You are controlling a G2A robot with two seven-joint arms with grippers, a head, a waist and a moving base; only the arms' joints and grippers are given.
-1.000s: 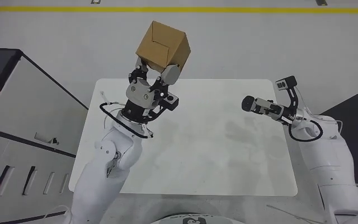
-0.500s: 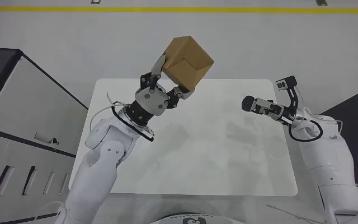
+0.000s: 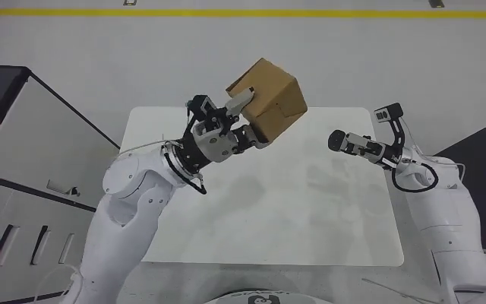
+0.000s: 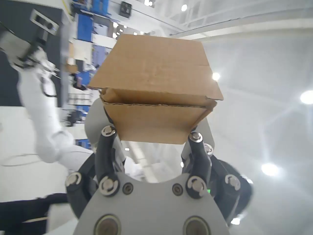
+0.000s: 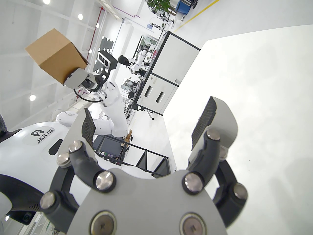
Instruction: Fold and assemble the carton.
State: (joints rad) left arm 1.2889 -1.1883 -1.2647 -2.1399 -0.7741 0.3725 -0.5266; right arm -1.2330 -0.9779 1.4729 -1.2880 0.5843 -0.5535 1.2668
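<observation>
A brown cardboard carton (image 3: 272,93) is held tilted in mid-air, clear of the white tabletop (image 3: 304,220). Its flap seam gapes slightly, and it could twist or slip free, since only one end appears to sit between the pads. Near the tabletop's right edge, the right pincer (image 3: 336,140) hangs spread wide, holding nothing. Above the far edge, the left pincer (image 3: 250,119) is clamped across one end of the carton.
</observation>
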